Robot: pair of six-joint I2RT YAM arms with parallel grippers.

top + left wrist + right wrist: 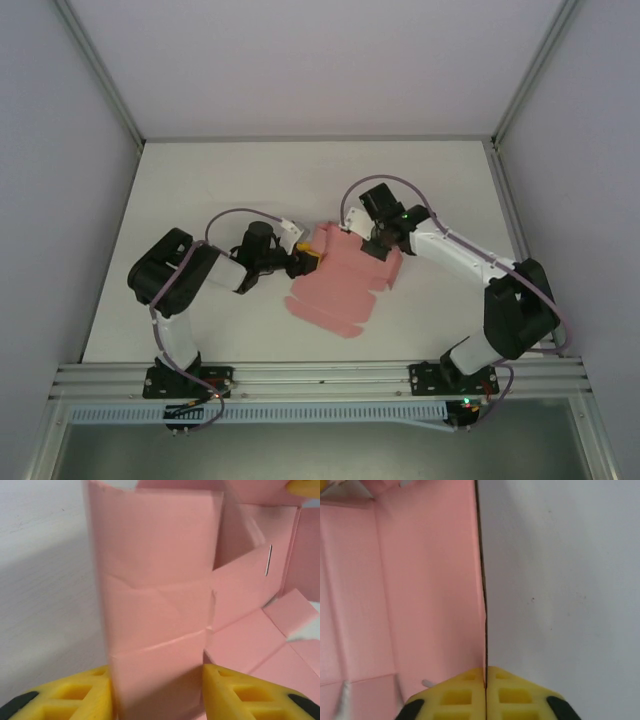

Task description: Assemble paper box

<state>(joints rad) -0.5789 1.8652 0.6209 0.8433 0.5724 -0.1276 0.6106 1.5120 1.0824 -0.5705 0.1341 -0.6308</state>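
Box [340,290] stock is seen as a pink die-cut sheet, partly folded, lying on the table [200,190] between the two arms. A raised panel [155,580] at its left end is bracketed by the left gripper [306,262], whose jaws stand half spread with a pad against each side. A thin upright wall [481,580] along the back edge is pinched edge-on by the right gripper [485,677], its pads pressed together on the card. The step in hand is judged to be the raising of the side walls. It is best done if both holds are placed low near the creases, the walls are brought square slowly, and no sideways pull is applied, since thin card is easily buckled or torn.
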